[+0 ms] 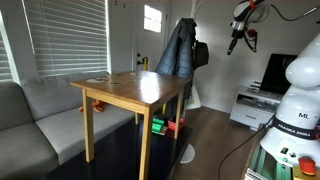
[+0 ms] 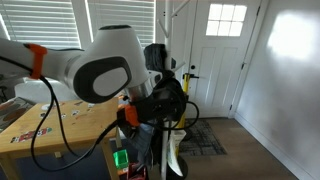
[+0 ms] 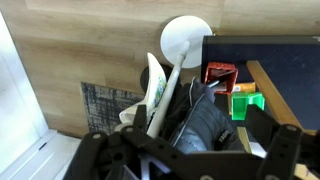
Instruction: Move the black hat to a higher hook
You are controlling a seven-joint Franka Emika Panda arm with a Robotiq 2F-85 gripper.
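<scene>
The black hat (image 1: 200, 53) hangs on the white coat rack, beside the long dark grey-blue jacket (image 1: 178, 50). In the other exterior view it is a dark rounded shape (image 2: 155, 57) above the jacket (image 2: 165, 98), partly behind my arm. My gripper (image 1: 237, 38) hangs in the air above and to the side of the rack, apart from the hat. In the wrist view my gripper (image 3: 190, 145) is open and empty, looking down on the jacket (image 3: 205, 120) and the rack's round white base (image 3: 185, 40). The hat does not clearly show there.
A wooden table (image 1: 130, 90) stands next to the rack, with a grey sofa (image 1: 40, 115) behind it. Red (image 3: 220, 73) and green (image 3: 245, 102) toys lie on the floor under the table. A white door (image 2: 225, 55) and a rug (image 3: 105, 105) are near the rack.
</scene>
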